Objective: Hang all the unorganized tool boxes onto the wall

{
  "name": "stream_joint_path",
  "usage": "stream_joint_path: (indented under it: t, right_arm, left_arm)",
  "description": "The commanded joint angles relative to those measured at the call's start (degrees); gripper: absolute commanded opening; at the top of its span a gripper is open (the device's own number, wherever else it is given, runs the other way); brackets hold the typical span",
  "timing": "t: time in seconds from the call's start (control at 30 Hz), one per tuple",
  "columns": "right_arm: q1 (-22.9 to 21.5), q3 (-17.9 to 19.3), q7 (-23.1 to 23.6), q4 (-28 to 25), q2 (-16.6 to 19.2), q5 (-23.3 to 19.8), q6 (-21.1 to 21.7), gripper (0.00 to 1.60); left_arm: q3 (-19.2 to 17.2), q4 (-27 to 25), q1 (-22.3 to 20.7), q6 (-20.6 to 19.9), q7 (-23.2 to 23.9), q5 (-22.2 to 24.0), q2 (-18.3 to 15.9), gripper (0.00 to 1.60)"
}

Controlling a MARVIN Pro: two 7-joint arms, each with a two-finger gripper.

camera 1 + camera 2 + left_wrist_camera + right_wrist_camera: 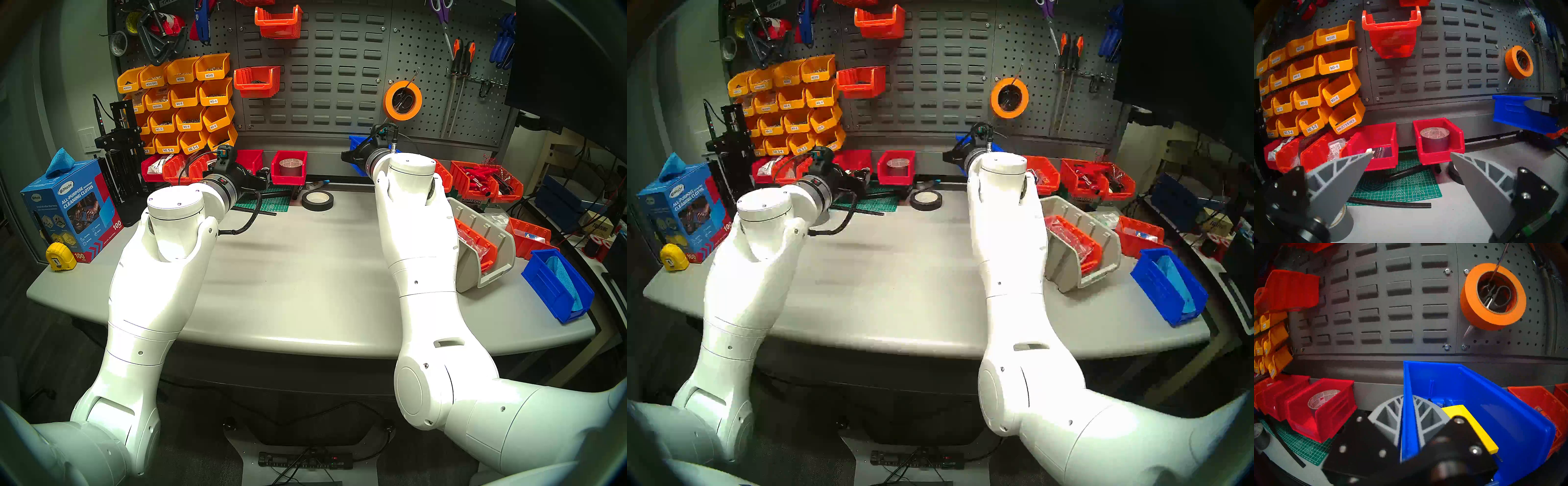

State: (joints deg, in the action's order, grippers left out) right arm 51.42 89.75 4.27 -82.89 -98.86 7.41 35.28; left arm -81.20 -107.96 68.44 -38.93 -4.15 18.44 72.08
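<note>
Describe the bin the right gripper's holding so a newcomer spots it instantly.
Find the orange tape roll hanging on the wall. Just below it, the right gripper pinches the side wall of a blue bin, in front of the wall's base strip. Neighbouring bins are red; this one holds a yellow pad.

Orange tape roll (1491, 314) on pegboard, black tape roll (317, 200) beside green cutting mat (268, 203).

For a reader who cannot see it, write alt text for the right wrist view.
The right gripper is shut on the side wall of a blue bin holding a yellow pad, in front of a dark grey louvred wall. An orange tape roll hangs upper right; a red bin with tape sits left.
</note>
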Motion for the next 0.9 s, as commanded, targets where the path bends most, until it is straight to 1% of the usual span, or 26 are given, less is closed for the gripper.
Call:
stream_joint_path:
  t: [0.0,0.4,0.6,0.87]
  right_arm:
    - [-1.7,0.3,0.3,-0.3,0.8,0.0,-2.2,0.0]
    - [-3.4,0.2,0.7,4.4,1.3,0.3,-4.9,0.0]
    - [-4.1,0.2,0.6,6.0,1.4,0.4,-5.6,0.0]
    - [-6.1,0.2,0.3,8.8,1.6,0.3,-6.9,0.0]
  left_arm:
    - [-0.1,-0.7,-1.0,0.5,0.0,0.0,0.1,1.6]
    - [-0.1,-0.7,-1.1,0.6,-0.1,0.1,-0.1,1.6]
    - [0.0,-0.7,-1.1,0.6,-0.1,0.2,-0.1,1.6]
    - [0.0,-0.7,-1.1,0.6,-0.3,0.3,-0.2,1.6]
